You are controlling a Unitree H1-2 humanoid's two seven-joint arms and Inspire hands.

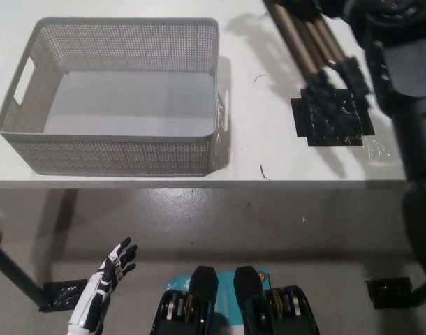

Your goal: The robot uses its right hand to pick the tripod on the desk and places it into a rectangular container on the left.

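My black right hand [363, 10] grips the tripod [318, 52] at the upper right of the frame, its legs slanting down over a black patch [332, 118]; the mesh container [115, 150] sits upper left; my white left hand [105, 279] rests lower left, fingers spread.

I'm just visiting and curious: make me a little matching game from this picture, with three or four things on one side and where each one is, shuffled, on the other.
Things:
1. basket
2. tripod
3. left hand
4. black tape patch

Places:
A. stuck flat on the desk's right part
B. low down, below the desk edge, fingers spread, holding nothing
C. standing on the desk's left part, nothing inside
D. at the picture's top right, held by the right hand

Pairs: 1-C, 2-D, 3-B, 4-A
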